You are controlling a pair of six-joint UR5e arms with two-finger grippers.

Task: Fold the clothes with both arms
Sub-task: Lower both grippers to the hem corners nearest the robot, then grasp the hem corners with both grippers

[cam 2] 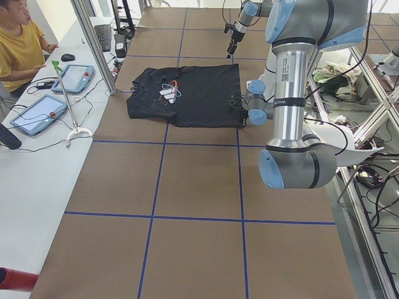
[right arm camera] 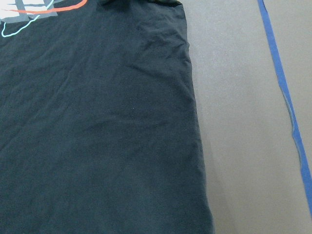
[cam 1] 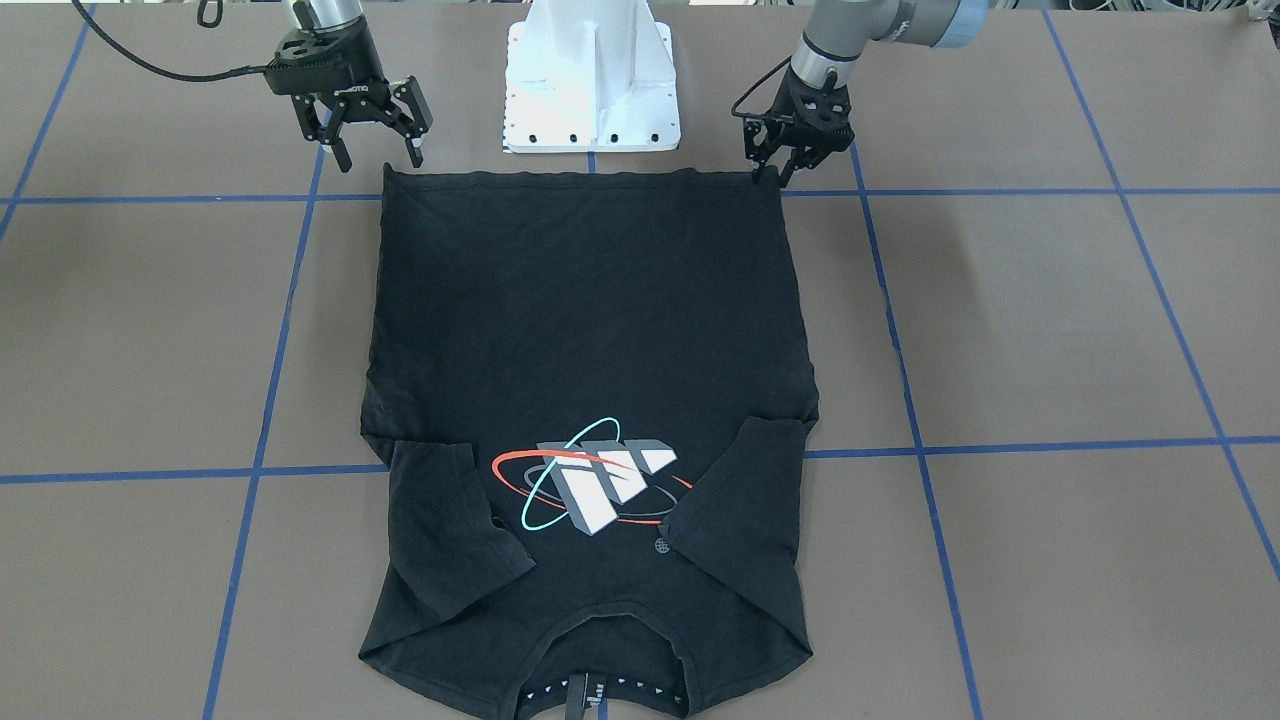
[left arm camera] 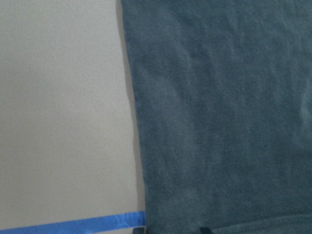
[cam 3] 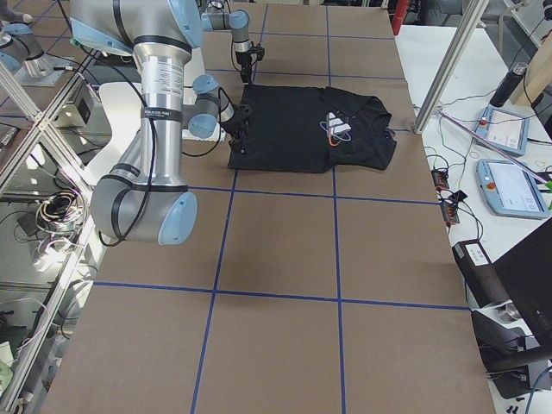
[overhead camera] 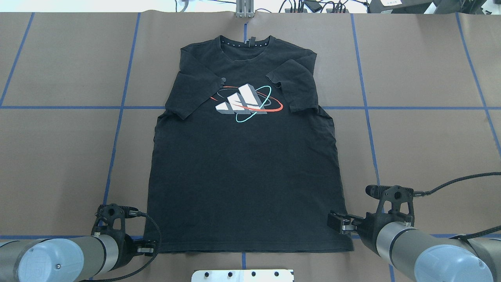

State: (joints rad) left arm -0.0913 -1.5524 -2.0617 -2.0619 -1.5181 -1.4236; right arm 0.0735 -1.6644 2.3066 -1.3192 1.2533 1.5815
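The black T-shirt (cam 1: 590,320) lies flat on the table with its logo (overhead camera: 246,102) facing up. Both sleeves are folded in over the chest, and the collar is at the edge far from the robot. My left gripper (cam 1: 771,172) is low at the hem corner on its side. It is open, and the left wrist view shows the shirt's edge (left arm camera: 141,146) running between its two fingertips. My right gripper (cam 1: 376,152) hangs open just above the other hem corner, with nothing between its fingers. The right wrist view shows the shirt's side edge (right arm camera: 195,136) and part of the logo.
The white base pedestal (cam 1: 592,80) stands just behind the hem, between the two arms. Blue tape lines (overhead camera: 121,107) cross the brown table. In the exterior left view a person (cam 2: 22,43) sits at a side desk with tablets (cam 2: 37,115).
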